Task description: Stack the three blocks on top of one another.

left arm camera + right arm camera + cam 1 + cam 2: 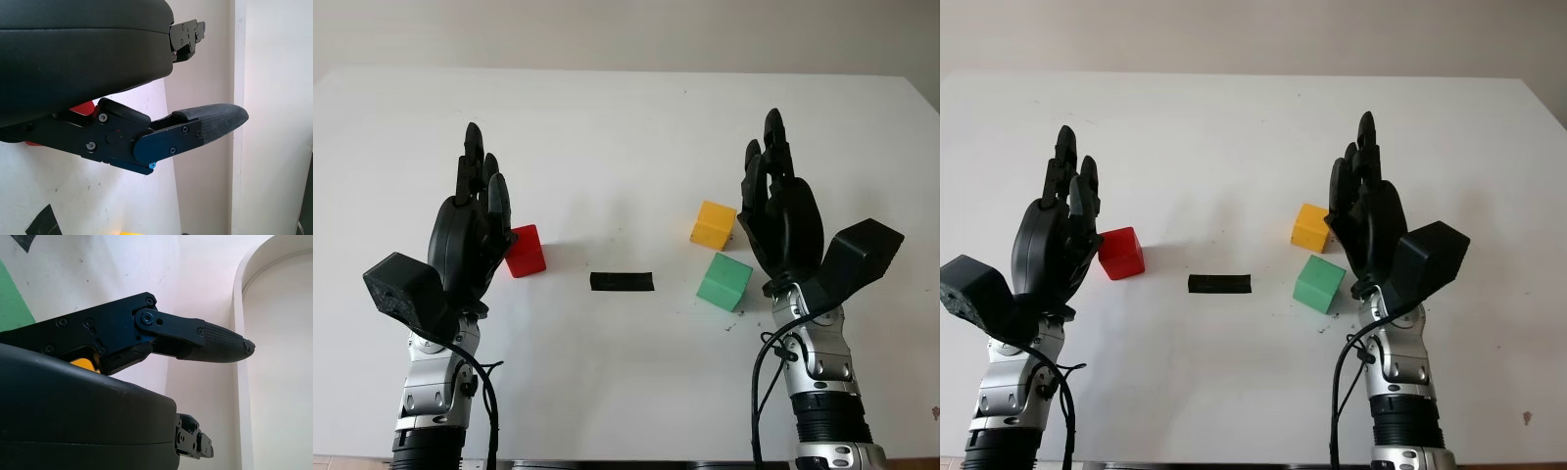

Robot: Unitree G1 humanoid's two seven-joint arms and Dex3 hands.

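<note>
Left eye view: we see a white tabletop (626, 127) carrying three small cubes. The red plastic-looking cube (526, 251) sits at left, just beside the left hand (470, 230); we cannot tell if they touch. The yellow cube (713, 223) and the green cube (723, 281) sit at right, near each other but apart, yellow farther from us, both just beside the right hand (781, 211). A short strip of black tape (622, 282) lies flat between the red and green cubes. Nothing is stacked. Both hands are raised above the tabletop, holding nothing, fingers straight and uncurled.

Right eye view: we note the same layout; no gap shows between the red cube and the left hand.

Left wrist view: we see the left hand's black shell, and one of its fingers (215, 122) extends straight over the white surface, gripping nothing. A sliver of the red cube shows behind the finger base; a corner of the tape at the frame edge.

Right wrist view: one of the right hand's fingers (220, 345) is straight, holding nothing. Bits of green and yellow show behind the shell.
</note>
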